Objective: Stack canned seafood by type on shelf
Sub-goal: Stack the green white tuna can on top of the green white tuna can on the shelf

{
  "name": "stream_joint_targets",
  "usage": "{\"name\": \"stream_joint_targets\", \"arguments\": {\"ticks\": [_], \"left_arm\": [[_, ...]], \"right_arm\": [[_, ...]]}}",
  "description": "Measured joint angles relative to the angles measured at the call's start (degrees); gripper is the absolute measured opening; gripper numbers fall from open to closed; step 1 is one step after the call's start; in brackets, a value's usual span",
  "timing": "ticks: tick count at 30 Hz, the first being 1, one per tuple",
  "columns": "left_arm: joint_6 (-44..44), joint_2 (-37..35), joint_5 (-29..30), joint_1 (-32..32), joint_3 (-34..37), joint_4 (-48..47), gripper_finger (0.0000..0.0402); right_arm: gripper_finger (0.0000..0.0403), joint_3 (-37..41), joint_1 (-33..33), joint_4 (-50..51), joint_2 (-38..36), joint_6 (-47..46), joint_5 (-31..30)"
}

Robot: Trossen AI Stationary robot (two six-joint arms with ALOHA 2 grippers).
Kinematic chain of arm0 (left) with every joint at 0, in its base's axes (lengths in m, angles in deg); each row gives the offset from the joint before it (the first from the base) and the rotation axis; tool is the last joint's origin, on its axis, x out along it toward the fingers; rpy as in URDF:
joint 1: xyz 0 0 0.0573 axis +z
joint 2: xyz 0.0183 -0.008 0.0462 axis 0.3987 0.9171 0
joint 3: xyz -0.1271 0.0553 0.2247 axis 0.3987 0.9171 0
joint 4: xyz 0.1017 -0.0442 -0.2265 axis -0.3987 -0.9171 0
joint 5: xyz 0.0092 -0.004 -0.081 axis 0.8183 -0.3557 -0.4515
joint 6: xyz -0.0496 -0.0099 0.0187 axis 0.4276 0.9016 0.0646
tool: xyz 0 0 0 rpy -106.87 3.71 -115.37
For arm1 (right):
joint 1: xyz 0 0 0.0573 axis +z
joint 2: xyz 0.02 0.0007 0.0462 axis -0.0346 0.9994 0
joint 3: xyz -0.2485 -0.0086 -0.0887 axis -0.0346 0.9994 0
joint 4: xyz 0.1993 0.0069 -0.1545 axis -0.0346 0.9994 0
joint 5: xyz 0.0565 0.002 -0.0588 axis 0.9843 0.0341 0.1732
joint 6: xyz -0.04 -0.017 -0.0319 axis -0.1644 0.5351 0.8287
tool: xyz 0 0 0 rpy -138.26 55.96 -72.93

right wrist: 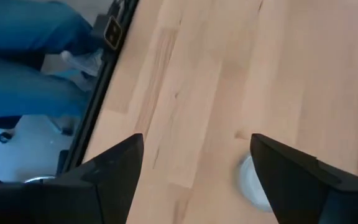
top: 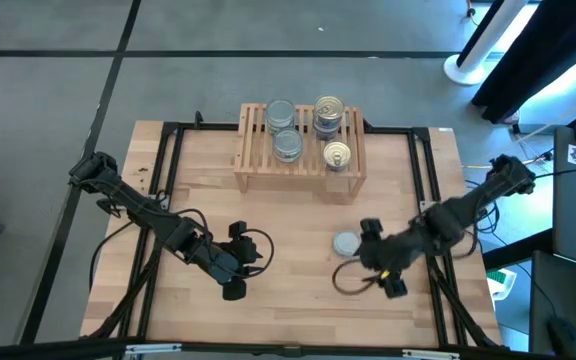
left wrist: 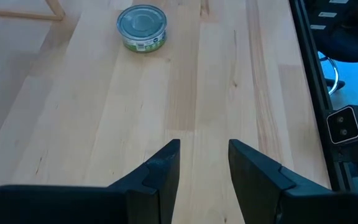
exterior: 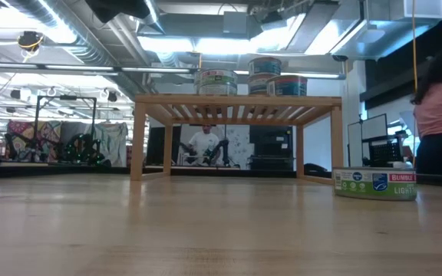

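Canned seafood is nearly all up on the low light-wood slatted shelf (top: 299,172): silver-topped tins (top: 284,130) on one side, gold-topped ones (top: 333,128) on the other, apparently sorted by type. One low round silver-topped tin with a green label (top: 346,243) sits alone on the pale wooden table (top: 268,310). My right claw (top: 375,258) hangs just beside it, spread wide and empty, probably ready to close on it. My left claw (top: 236,262), part open and empty, waits over bare table.

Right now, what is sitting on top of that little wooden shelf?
The shelf carries silver-topped tins on its left and gold-topped tins on its right. Some are stacked, so any tins underneath are covered and cannot be counted from above.
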Motion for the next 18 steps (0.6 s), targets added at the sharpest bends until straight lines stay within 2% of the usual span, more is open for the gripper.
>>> {"name": "stream_joint_targets", "arguments": {"ticks": [5, 10, 14, 18], "left_arm": [[-1.20, 0.00, 0.20, 0.52, 0.00, 2.33, 0.0131], [0.32, 0.00, 1.27, 1.79, 0.00, 7.71, 0.0131], [-0.77, 0.00, 1.29, 2.76, 0.00, 12.10, 0.0131], [-5.16, -0.01, 1.38, 3.46, 0.00, 14.67, 0.0131]], "right_arm": [[0.0296, 0.02, 5.13, 0.17, 5.32, -5.97, -3.93], [0.0296, 0.02, 9.73, 0.88, 10.79, -8.60, -13.27], [0.0296, 0.02, 11.49, 3.60, 14.67, -11.79, -20.14], [0.0296, 0.02, 11.43, 8.11, 18.68, -14.77, -23.26]]}}
